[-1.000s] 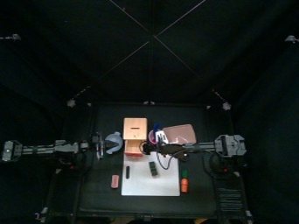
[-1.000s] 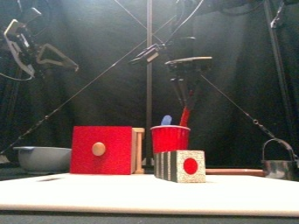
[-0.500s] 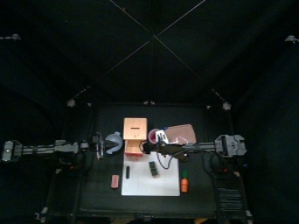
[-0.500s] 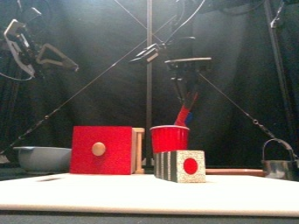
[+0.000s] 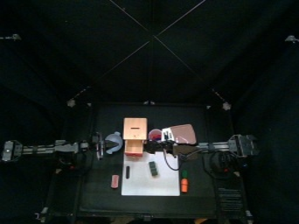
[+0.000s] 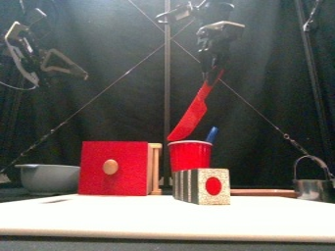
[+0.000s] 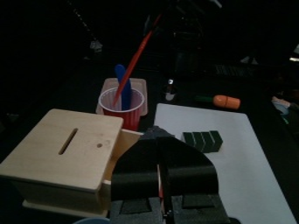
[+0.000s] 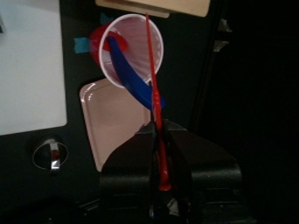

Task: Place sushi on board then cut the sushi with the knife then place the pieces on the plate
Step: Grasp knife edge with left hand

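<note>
My right gripper (image 6: pixel 215 39) is high above the red cup (image 6: pixel 191 155), shut on the handle of the red knife (image 6: pixel 197 106). The blade slants down and its tip is still at the cup's mouth. In the right wrist view the red knife (image 8: pixel 153 83) runs between the jaws of the right gripper (image 8: pixel 156 131). The blue knife (image 6: pixel 211 134) leans in the cup. The sushi roll (image 6: pixel 203 185) stands on the white board (image 5: pixel 162 185), in front of the cup. The pink tray (image 5: pixel 183 132) lies right of the cup. My left gripper (image 5: pixel 103 149) hangs shut at the left, holding nothing.
The wooden box (image 6: pixel 114 169) with its red drawer front stands left of the cup, and the blue-grey bowl (image 6: pixel 47 176) beyond it. A metal cutter (image 6: pixel 311 186) sits at the right. An orange toy (image 5: pixel 184 185) and a reddish toy (image 5: pixel 114 181) lie near the board's front corners.
The right gripper has risen with the red knife, drawing it nearly out of the cup. The blue knife has tipped to the cup's right side. The left arm has not moved.
</note>
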Available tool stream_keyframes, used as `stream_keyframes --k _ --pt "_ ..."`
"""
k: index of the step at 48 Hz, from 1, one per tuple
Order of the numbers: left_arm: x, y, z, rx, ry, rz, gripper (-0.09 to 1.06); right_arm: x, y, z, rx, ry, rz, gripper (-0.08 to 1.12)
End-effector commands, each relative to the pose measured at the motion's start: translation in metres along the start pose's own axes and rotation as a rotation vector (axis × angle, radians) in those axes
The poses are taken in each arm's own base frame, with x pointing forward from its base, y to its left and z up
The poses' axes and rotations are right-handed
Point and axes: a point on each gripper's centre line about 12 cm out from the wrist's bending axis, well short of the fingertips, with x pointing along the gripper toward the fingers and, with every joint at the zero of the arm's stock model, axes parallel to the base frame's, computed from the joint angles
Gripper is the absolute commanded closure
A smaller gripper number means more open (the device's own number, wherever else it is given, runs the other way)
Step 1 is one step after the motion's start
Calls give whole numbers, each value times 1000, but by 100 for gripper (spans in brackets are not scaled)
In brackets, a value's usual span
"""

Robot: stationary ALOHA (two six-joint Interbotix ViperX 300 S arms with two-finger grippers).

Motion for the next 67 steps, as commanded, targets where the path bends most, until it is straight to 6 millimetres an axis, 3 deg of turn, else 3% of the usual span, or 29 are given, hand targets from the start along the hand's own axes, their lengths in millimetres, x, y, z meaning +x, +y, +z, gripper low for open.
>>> stream_keyframes --k 1,9,21,35,48,56,67 --pt "3 0 15 -1 -41 2 81 -36 -18 -13 63 -94 -20 56" --pt "4 0 22 5 -58 2 80 -52 -19 -27 85 -153 -10 56" --pt "4 -1 31 16 -80 -3 80 -56 -11 -31 226 -232 63 56" --pt "11 -6 34 16 -69 -24 80 -48 24 -40 388 -498 264 56" --pt "36 -25 36 31 -30 -100 78 -25 57 -60 473 -751 382 56" --pt "51 -45 37 37 -32 -171 66 -15 71 -72 523 -866 427 56" --pt "72 -68 28 37 -11 -236 38 1 88 -80 542 -962 447 56"
